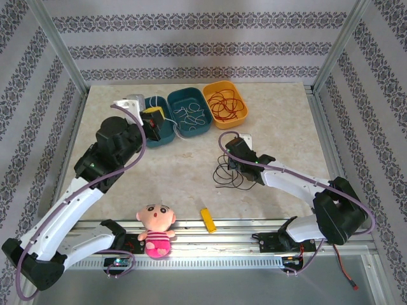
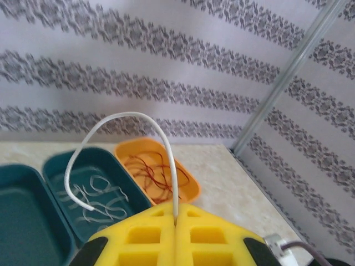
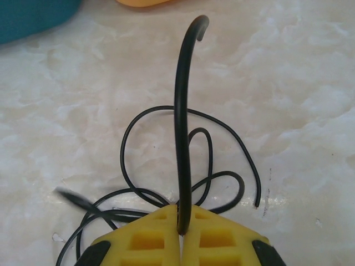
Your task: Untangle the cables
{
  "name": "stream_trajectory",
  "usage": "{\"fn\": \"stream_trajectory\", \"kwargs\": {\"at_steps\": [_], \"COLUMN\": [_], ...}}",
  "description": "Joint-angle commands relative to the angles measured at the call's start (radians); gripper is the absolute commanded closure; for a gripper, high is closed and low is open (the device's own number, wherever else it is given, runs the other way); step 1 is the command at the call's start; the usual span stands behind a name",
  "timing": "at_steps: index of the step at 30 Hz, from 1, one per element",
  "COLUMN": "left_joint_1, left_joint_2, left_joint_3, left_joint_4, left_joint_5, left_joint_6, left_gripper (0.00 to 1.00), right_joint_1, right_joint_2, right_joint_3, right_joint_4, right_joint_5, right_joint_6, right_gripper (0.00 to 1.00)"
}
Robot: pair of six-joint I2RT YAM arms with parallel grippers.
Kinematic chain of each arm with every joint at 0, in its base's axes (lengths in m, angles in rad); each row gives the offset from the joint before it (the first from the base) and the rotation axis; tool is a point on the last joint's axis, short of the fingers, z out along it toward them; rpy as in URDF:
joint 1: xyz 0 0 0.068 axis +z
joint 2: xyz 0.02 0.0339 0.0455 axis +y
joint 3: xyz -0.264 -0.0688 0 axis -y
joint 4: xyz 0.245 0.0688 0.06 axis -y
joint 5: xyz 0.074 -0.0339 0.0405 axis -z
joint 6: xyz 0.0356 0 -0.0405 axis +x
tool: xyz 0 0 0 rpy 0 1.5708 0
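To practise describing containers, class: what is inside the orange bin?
Thin red cables lie loosely coiled in the orange bin. Bare bin bottom shows between the loops; whatever lies directly under the tangle is covered.

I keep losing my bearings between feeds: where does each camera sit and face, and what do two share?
Top external: above and behind the bases, looking down on the table; left arm and right arm show.
Left wrist: on the left arm, facing the back wall over the teal bin; left fingers shut on a white cable.
Right wrist: looking down at the table; right fingers shut on a black cable.
Shared: top and left wrist both show the orange bin.
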Motion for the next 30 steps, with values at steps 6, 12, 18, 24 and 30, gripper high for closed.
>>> {"fn": "stream_trajectory", "kwargs": {"at_steps": [6,12,18,24,30], "left_joint_1": [0.032,0.032,0.056,0.102,0.127], "left_joint_2": [-0.006,0.091,0.264,0.466,0.621], "left_joint_3": [0.201,0.270,0.335,0.459,0.539], "left_joint_4": [-0.079,-0.049,0.031,0.042,0.046], "left_joint_5": [-0.143,-0.078,-0.029,-0.003,0.034], "left_joint_6": [0.217,0.225,0.248,0.239,0.230], "left_gripper": [1.00,1.00,1.00,1.00,1.00], "right_joint_1": [-0.006,-0.006,-0.004,-0.001,-0.002], "right_joint_2": [0.027,0.038,0.026,0.002,0.004], "right_joint_3": [0.000,-0.004,-0.004,-0.030,-0.027], "right_joint_4": [0.006,0.039,0.045,0.070,0.063], "right_joint_5": [-0.011,-0.037,-0.049,-0.059,-0.061], "right_joint_6": [0.016,0.028,0.021,0.035,0.041], "right_gripper": [0.98,1.00,0.96,0.94,0.93]}}
